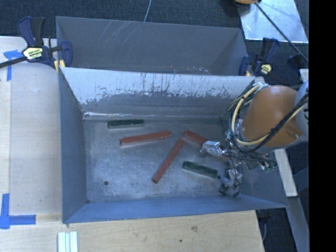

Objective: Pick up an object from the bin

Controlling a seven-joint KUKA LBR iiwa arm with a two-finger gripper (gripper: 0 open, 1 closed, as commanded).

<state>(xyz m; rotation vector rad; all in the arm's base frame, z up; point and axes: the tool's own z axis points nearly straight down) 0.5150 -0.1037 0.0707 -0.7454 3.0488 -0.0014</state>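
— Where was the claw [230, 187]?

— Low in the grey metal bin [72, 156], at the corner nearest the camera on the view's right, close to where the floor met the front wall. The arm's orange cover [270, 117] bulged above it, with yellow and black cables [239, 109] looping down toward the wrist.

— Apart, together, or clamped on something?

— I could not tell. The wrist hardware and wiring crowded that spot, and I saw nothing plainly held there.

— What lay closest to it?

— A short dark green bar [199, 168], flat on the floor just beside the claw on the side toward the bin's middle, tilted a little, with its nearer end pointing at the claw. Whether the two touched, I could not make out.

— And beyond that?

— Up and away from the claw, toward the back wall, sat a red-brown stub [194, 137], near a shiny metal part of the wrist. Farther toward the middle lay a slanted red-brown bar [168, 161], its upper end near the stub and its lower end angled toward the front wall. Past that, a long red-brown bar [145, 138] lay nearly level. Farthest from the claw, a far dark green bar [126, 123] rested along the foot of the back wall.

— Were any of them stacked?

— No, each lay flat on its own, well spread across the floor. A dark speck [106, 182] sat alone, well apart from the claw, toward the opposite front corner.
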